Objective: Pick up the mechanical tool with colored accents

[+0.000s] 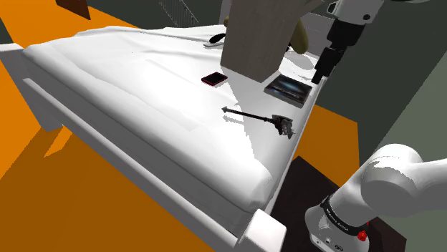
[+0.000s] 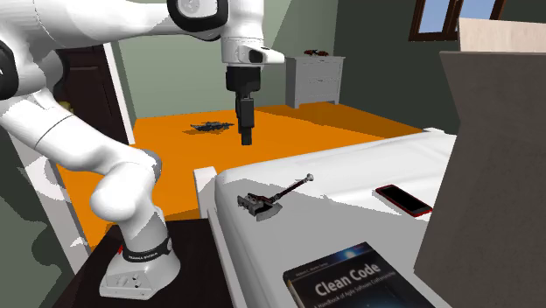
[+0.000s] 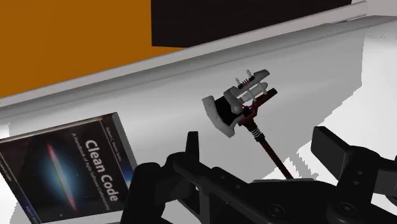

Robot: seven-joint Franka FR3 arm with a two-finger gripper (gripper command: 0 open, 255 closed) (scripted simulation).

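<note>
One tool (image 1: 259,117), head toward the stand (image 1: 304,182)

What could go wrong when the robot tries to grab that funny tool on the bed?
The tool has a thin shaft lying flat on the bed, so the open gripper might slip off it. It also lies near the bed's edge, so a bump could knock it off. The book is close and might get hit.

Red-shafted tool (image 3: 243,103) on white bed (image 3: 356,70) beyond spread pincer (image 3: 256,139), Clean Code book (image 3: 63,168) alongside.
</note>
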